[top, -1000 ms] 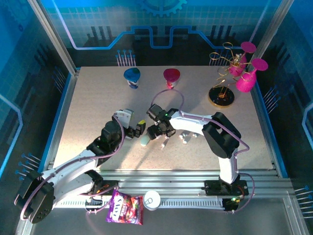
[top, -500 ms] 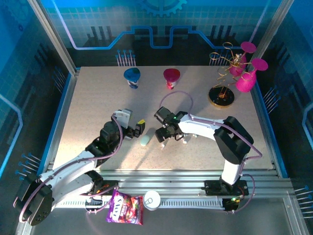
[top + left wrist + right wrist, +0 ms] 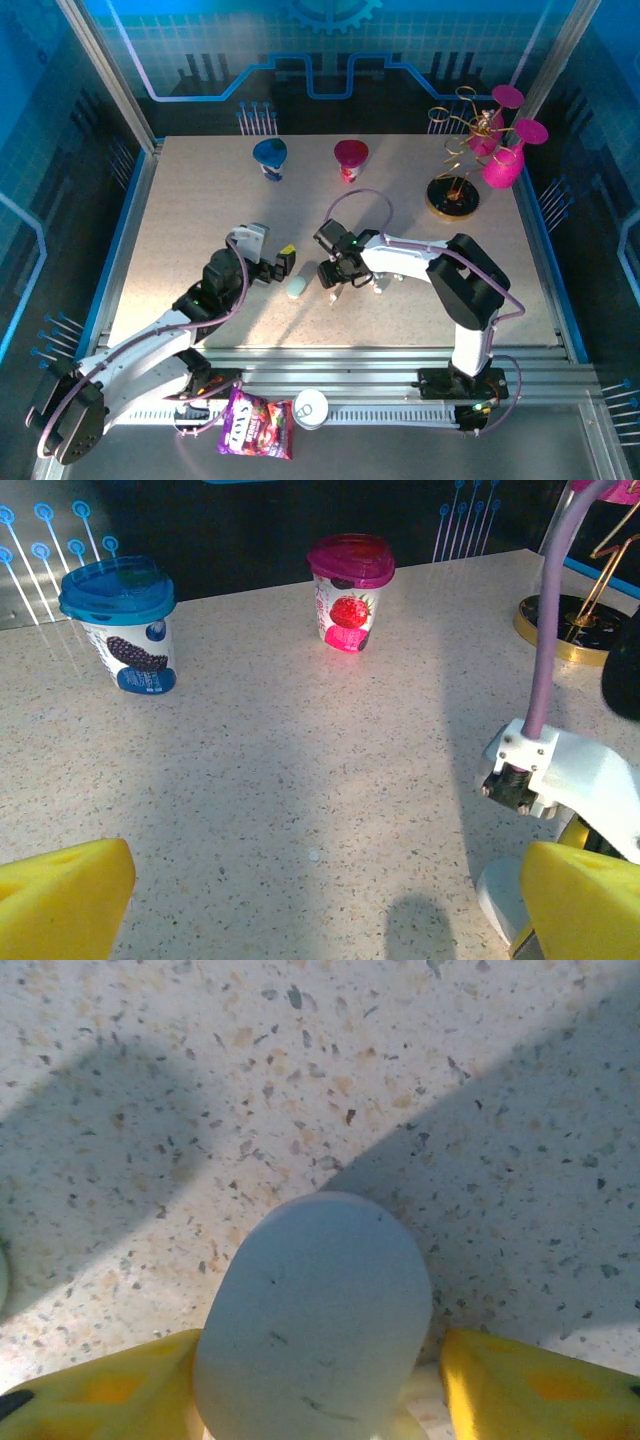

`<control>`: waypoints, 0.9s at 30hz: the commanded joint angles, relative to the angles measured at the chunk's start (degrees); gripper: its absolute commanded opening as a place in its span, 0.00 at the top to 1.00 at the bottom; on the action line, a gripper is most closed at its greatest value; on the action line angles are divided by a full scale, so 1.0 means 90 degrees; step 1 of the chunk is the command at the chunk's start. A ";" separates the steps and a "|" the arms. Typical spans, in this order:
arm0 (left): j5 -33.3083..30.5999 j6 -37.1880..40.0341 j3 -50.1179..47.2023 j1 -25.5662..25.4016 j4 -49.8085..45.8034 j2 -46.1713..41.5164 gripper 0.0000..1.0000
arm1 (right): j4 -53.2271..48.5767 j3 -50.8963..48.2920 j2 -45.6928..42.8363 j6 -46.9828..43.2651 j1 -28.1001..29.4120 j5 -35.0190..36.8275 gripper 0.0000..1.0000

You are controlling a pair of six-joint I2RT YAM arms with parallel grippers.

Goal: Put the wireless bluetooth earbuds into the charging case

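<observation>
The right hand (image 3: 335, 282) is low over the middle of the counter (image 3: 190, 210). In the right wrist view a pale-grey, pebble-shaped case (image 3: 315, 1310) lies on the speckled surface between its two yellow fingers (image 3: 100, 1390). The left finger seems to meet the side of the case. On the other side the contact is unclear, and the hand is still closing, not yet gripping the case.

A second pale case (image 3: 296, 288) lies just to the left, between the two hands. The earbuds (image 3: 380, 285) show as a few tiny white pieces on the counter just right of the right hand, close against that arm's white forearm. They are outside both cases and too small to make out further.

The left hand (image 3: 281, 264) hovers near the second case with its yellow pads (image 3: 60, 900) spread wide and nothing between them.

Toward the far edge stand a blue-lidded yogurt cup (image 3: 269, 158) and a pink-lidded yogurt cup (image 3: 349, 158), well apart from the hands. A gold wire stand (image 3: 455, 195) with pink glasses sits at the far right corner. A purple snack bag (image 3: 256, 424) lies by the arm bases.
</observation>
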 commanded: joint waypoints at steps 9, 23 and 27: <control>-0.0118 -0.0060 -0.0047 0.0062 -0.0302 -0.0209 0.01 | 0.0121 0.0301 -0.0045 -0.0555 -0.0018 -0.0128 0.61; 0.1575 0.0200 0.0605 0.0432 -0.1284 -0.0419 0.01 | 0.0257 -0.0211 -0.1926 -0.3136 -0.0619 -0.1918 0.63; 0.3567 0.0753 0.0941 0.0427 -0.1399 -0.0342 0.01 | -0.0146 -0.0363 -0.2726 -0.3891 -0.1108 -0.3470 0.63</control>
